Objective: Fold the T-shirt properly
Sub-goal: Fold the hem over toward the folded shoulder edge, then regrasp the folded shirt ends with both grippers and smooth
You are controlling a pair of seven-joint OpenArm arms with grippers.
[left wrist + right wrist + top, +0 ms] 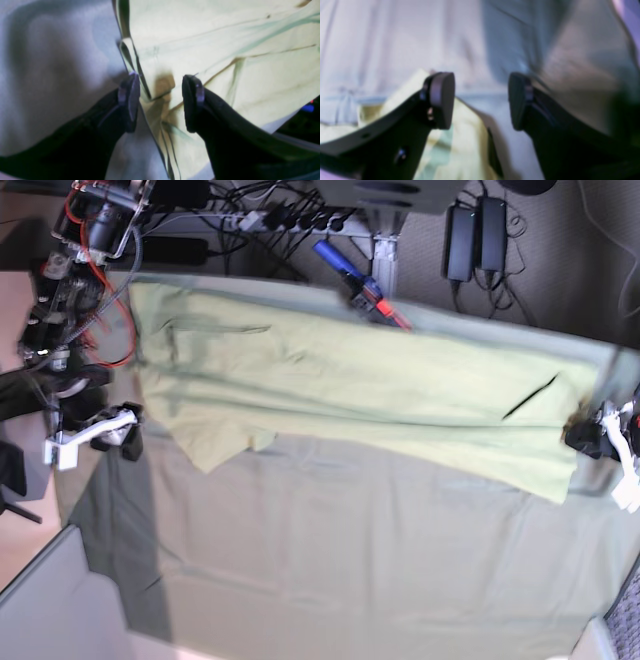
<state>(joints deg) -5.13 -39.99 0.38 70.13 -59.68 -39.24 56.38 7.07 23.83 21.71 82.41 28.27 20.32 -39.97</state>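
The pale yellow-green T-shirt [340, 380] lies spread flat across the far half of the table, folded into a long band. My left gripper [590, 435] is at the shirt's right end. In the left wrist view it [160, 100] is open, with a folded edge of the T-shirt [212, 45] lying between and below its fingers. My right gripper [122, 432] is at the shirt's left end, just off its edge. In the right wrist view it [480, 100] is open and empty, and the T-shirt [467, 140] lies under its left finger [442, 100].
The grey-green table cloth [350, 570] covers the table. Behind the far edge are a power strip with cables [290, 220], two black adapters [475, 230] and a blue and red tool [360, 285]. My wired right arm is at the far left.
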